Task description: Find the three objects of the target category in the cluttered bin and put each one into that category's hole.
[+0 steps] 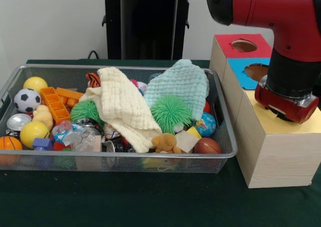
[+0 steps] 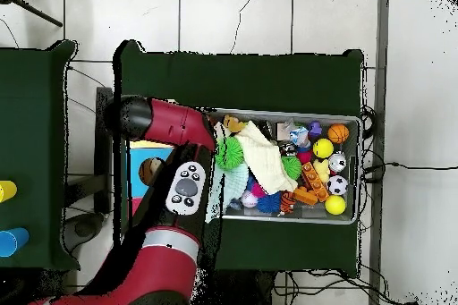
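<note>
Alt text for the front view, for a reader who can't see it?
A wire mesh bin on a green table holds balls, blocks, cans, two cloths and spiky green toys. Beside it stands a wooden box with red, blue and yellow tops, and a red robot arm hangs over the box.

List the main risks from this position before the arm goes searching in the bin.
1. Two cloths, the cream cloth and the pale blue cloth, cover much of the wire bin, so target items may lie hidden beneath them.
2. The arm hangs over the wooden box, blocking the front camera's sight of its yellow top.
3. Round balls like the soccer ball could likely roll or slip when grasped.
</note>
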Motion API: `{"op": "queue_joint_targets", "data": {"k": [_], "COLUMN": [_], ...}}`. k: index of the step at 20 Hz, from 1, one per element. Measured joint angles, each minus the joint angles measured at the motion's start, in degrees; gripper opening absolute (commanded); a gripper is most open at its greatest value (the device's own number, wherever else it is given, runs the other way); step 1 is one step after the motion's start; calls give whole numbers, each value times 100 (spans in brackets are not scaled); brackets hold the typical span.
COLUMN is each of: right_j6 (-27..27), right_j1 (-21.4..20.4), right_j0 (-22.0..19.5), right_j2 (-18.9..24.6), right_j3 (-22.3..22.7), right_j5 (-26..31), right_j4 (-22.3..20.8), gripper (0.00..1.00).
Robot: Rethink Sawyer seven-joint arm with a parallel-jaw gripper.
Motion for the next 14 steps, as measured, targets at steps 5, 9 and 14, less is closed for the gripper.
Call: {"op": "queue_joint_targets", "data": {"k": [5,9,14], "right_j6": [0,0,0], "right_j1": [-12,-19,-71], "right_j0": [-47,-57,-75], "right_j2": [60,74,98], "right_j3": [-9,-7,38], "right_j5": [71,75,105], "right_j4": [-19,-28,-53], "gripper": [0,0,0]}}
